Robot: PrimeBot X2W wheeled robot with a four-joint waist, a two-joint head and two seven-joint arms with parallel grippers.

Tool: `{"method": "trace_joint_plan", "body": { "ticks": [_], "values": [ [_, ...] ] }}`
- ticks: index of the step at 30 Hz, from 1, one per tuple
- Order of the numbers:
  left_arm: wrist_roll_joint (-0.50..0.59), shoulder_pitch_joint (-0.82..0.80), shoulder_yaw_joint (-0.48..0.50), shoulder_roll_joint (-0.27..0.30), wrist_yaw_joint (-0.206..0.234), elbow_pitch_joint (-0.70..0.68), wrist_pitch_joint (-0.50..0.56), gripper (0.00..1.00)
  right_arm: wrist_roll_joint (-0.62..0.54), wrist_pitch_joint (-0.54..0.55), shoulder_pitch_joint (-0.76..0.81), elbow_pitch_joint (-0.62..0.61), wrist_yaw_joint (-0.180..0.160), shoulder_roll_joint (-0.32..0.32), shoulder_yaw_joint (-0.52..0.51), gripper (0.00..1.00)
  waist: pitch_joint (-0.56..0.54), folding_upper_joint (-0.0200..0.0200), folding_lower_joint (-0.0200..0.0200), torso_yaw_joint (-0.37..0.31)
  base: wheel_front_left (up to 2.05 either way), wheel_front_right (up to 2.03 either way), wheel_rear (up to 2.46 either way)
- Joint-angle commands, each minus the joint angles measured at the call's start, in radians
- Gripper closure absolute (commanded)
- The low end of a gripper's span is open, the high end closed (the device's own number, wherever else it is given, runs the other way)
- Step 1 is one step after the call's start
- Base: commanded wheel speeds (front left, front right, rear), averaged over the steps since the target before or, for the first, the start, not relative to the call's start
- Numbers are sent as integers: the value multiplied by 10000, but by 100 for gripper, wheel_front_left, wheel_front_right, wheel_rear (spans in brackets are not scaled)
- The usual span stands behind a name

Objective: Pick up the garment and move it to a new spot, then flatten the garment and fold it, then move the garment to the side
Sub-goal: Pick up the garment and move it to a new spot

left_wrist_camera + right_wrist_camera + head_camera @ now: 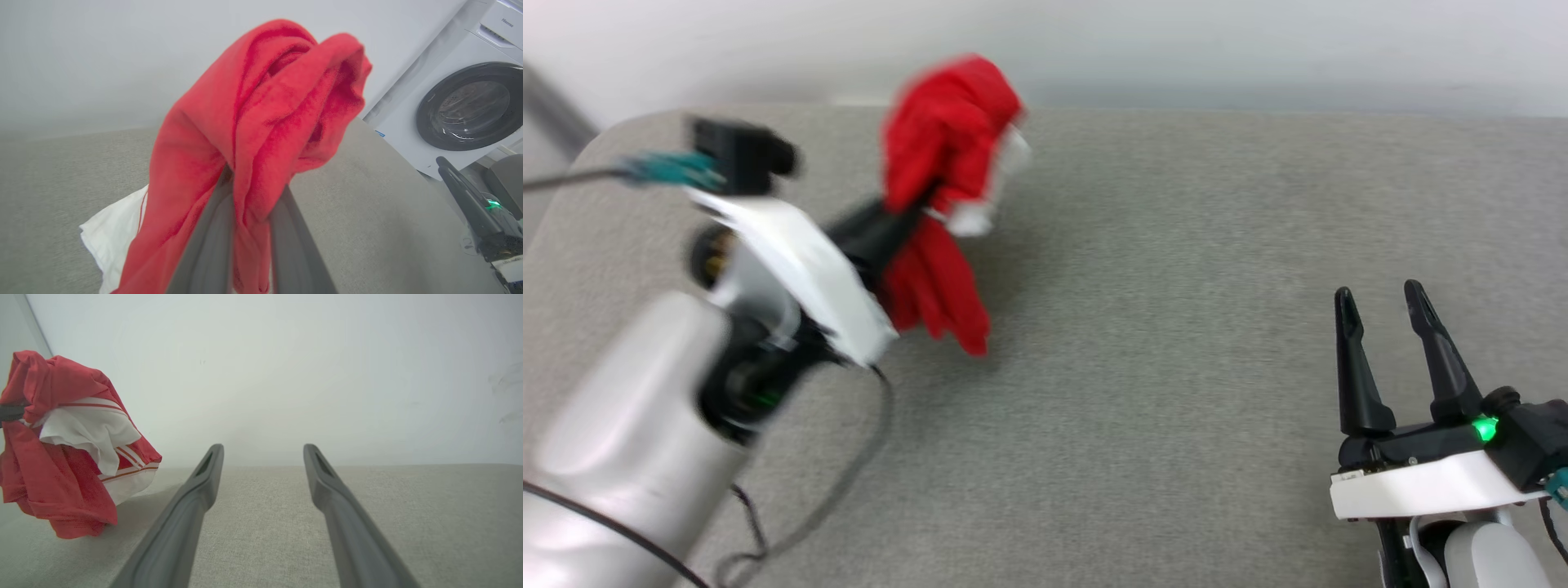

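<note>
**Head view.** We find the left gripper (913,214) left of centre in the upper half of the frame. Its dark fingers pinch the garment (947,139), a blurred red bundle with white patches bunched around them. Below it lies the grey surface (1176,367); we cannot tell whether the bundle touches it. At the lower right, the right gripper (1380,296) stands spread with nothing between its fingers, well apart from the garment.

**Left wrist view.** Two fingers rise from the bottom edge, pressed on a fold of red cloth between them. The rest of the cloth drapes over their tips at centre frame, and a white part shows at the lower left. A washing machine (466,106) with a dark round door stands at the upper right.

**Right wrist view.** The right fingers are apart over the grey surface, with nothing between them. The garment hangs at the left edge, red with a white sleeve and red-white stripe trim. Its lowest fold is close above the surface or on it; we cannot tell which.
</note>
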Motion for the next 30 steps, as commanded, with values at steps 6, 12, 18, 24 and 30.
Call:
{"method": "trace_joint_plan", "body": {
  "ticks": [6,12,18,24,30],
  "values": [
    [414,754,-929,-1591,428,151,-601,100,157,-22,41,-190,-3,13,-95,0,-304,0,3,-1197,0,0,0],
    [843,675,-1787,-3347,454,1035,-1144,100,241,-25,-81,-433,-3,15,-219,0,55,0,3,-2007,0,0,0],
    [1153,389,-2062,-4516,385,2297,-1886,100,335,-26,-212,-566,-3,15,-184,0,427,0,3,-2468,0,0,0],
    [1965,65,-3175,-5056,57,3728,-2159,0,330,-26,-217,-588,-3,14,-198,0,626,0,3,-2505,0,0,0],
    [2205,-53,-3406,-5088,-112,4327,-3099,0,373,-27,-141,-408,-3,12,-195,0,311,0,3,-2167,0,0,0]
  ]
}}
